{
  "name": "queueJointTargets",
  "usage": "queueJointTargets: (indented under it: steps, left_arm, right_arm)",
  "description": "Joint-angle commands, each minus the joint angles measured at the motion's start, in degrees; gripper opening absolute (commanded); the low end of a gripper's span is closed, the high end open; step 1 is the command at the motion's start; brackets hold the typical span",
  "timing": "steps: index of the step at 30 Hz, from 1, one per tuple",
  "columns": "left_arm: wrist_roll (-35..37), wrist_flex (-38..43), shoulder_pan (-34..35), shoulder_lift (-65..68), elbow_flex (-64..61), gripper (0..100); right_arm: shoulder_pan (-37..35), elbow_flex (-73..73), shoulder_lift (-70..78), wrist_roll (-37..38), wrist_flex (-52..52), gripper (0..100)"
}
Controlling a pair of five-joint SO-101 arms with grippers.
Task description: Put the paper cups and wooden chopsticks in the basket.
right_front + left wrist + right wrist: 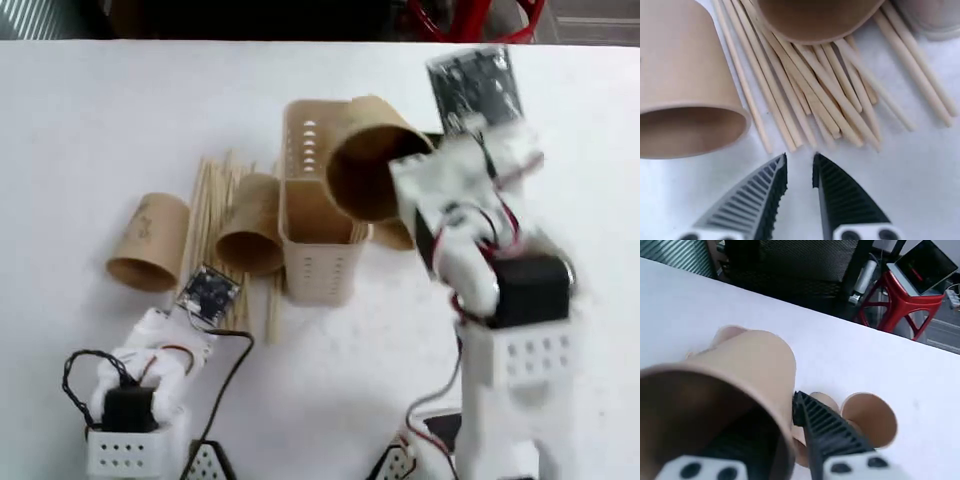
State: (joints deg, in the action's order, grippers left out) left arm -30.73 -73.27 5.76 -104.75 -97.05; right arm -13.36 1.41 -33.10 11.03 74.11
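My right claw pinches a paper cup by its wall, one finger inside the mouth and one outside, so the cup hangs tipped on its side, not upright. I hold it high because the basket has tall walls. From above, the cup sits over the basket's far end. Whether it is squarely above the opening or overlapping the right rim I cannot quite tell (my own wrist blocks that corner). The opening looks narrow next to the cup, so I judge the drop will want the cup lined up along the basket's length.

My left claw is low over the table, its fingers slightly parted with nothing between them. The tips are just short of the near ends of the chopsticks. The sticks lie fanned flat, left of the basket. A second cup lies on its side beside them. A third cup rests on top of the pile and pins several sticks. A fourth cup lies on the basket's other side, near my right arm.

There is open table to the left and towards the far edge. Between the basket and the sticks there is almost none.
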Motion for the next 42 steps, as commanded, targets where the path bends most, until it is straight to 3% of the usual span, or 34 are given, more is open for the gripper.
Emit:
queueJointTargets:
  steps: [1, 9, 29, 37, 42]
  left_arm:
    - [-0.2, -0.9, 0.3, 0.4, 0.1, 10]
    - [-0.2, -0.9, 0.3, 0.4, 0.1, 10]
    - [-0.2, -0.9, 0.3, 0.4, 0.1, 10]
    - [-0.2, -0.9, 0.3, 0.4, 0.1, 10]
    - [-0.2, -0.9, 0.3, 0.4, 0.1, 10]
  right_arm:
    - [-4.6, 6.7, 6.7, -1.8, -1.5, 1.7]
    - [-4.5, 10.5, 18.3, -1.8, -2.3, 1.8]
    - [-2.6, 3.2, 19.2, -1.8, -9.1, 2.2]
    - [-2.6, 3.2, 19.2, -1.7, -8.9, 22.4]
    - [-2.7, 3.3, 18.6, -1.4, -9.2, 24.8]
